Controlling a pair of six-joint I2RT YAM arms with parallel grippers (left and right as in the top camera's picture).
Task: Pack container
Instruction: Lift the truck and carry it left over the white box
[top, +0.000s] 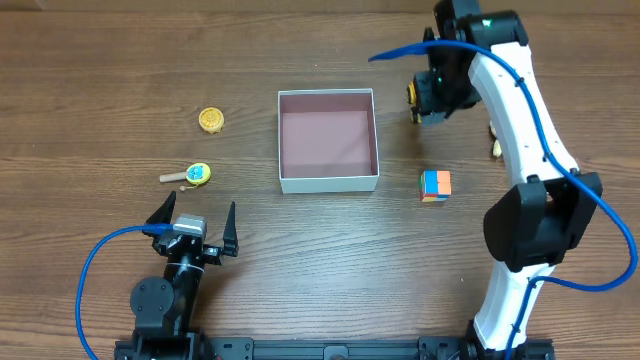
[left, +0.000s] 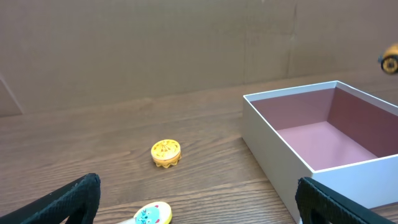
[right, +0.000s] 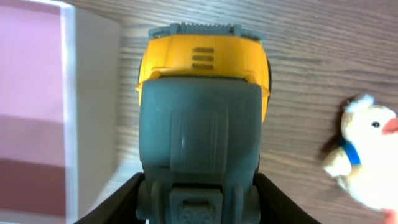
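The container (top: 328, 181) is a square white-walled box with a pinkish-maroon inside, at the table's middle; it also shows in the left wrist view (left: 267, 124) and the right wrist view (right: 87, 93). My right gripper (top: 428, 100) is shut on a yellow and grey toy truck (right: 202, 112), just right of the container's far right corner. My left gripper (top: 195, 222) is open and empty near the front left. A yellow round toy (top: 210, 120), a spoon-shaped toy with a blue face (top: 193, 175), a multicoloured cube (top: 435, 185) and a white duck plush (right: 367, 155) lie on the table.
The yellow round toy (left: 165, 152) and the spoon-shaped toy (left: 152, 214) lie left of the container, ahead of my left gripper (left: 199, 205). The duck plush (top: 495, 148) lies partly behind my right arm. The cube is right of the container's front corner.
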